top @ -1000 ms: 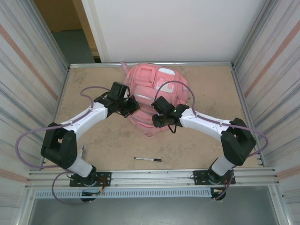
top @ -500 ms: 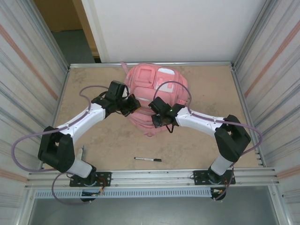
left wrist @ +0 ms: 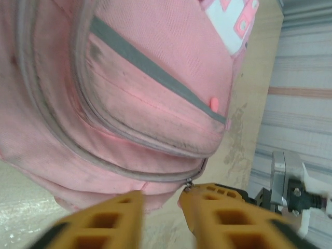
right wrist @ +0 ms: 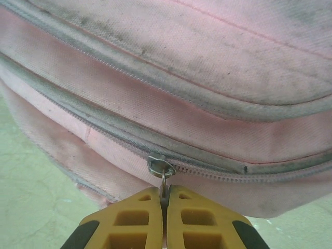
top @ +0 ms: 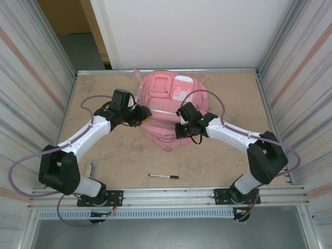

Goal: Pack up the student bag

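Observation:
The student bag [top: 168, 101], a big pink backpack, lies at the back middle of the table. My right gripper [right wrist: 164, 199] is shut on the metal pull tab of a zip slider [right wrist: 161, 167] on the bag's near side; from above it sits at the bag's lower right [top: 180, 129]. My left gripper [left wrist: 162, 201] is open at the bag's left edge [top: 143, 115], with bare table between its yellow fingers. The same zip slider [left wrist: 189, 183], held by my right gripper, is beyond its fingers.
A black pen [top: 163, 176] lies on the table near the front edge, between the two arm bases. Metal rails and ribbed walls close in the table [top: 104, 150] on both sides and at the back.
My left gripper has opened and drawn slightly left, off the bag. My right gripper has shut on the zip pull and shifted a little to the right.

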Tool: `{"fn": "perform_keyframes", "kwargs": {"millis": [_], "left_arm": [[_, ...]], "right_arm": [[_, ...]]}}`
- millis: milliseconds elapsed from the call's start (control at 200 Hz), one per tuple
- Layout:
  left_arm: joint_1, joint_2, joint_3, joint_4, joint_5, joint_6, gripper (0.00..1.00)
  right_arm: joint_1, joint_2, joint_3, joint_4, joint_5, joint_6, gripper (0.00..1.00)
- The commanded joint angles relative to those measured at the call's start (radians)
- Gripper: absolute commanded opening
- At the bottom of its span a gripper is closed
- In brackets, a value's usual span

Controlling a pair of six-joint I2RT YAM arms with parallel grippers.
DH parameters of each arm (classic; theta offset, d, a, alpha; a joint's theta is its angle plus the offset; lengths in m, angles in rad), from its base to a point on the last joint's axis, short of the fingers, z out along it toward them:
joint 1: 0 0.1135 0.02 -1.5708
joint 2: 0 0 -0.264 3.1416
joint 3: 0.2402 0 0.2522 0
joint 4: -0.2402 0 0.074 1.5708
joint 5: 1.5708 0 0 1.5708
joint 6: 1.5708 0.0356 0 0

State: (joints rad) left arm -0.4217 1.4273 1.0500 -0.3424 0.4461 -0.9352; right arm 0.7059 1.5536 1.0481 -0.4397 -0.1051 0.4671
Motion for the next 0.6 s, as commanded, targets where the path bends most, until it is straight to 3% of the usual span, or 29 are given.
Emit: {"fn": "perform_keyframes", "kwargs": {"millis": [0,261,596], "left_arm": [[-0.056,0.0,-0.027,-0.018,-0.006,0.013,0.47],[-0.116,0.024,-0.11,0.094,-0.093,-0.111,0.5],[-0.12,0.051,-0.133,0.14,-0.198,-0.166,0.49]], "right_arm": [[0.001,-0.046,0.0,0.036,-0.121,-0.019,0.0],[0.015,-0.048,0.027,0.117,-0.224,0.012,0.0],[0.148,-0.009,0.089,0.163,-0.235,0.016,0.0]]}}
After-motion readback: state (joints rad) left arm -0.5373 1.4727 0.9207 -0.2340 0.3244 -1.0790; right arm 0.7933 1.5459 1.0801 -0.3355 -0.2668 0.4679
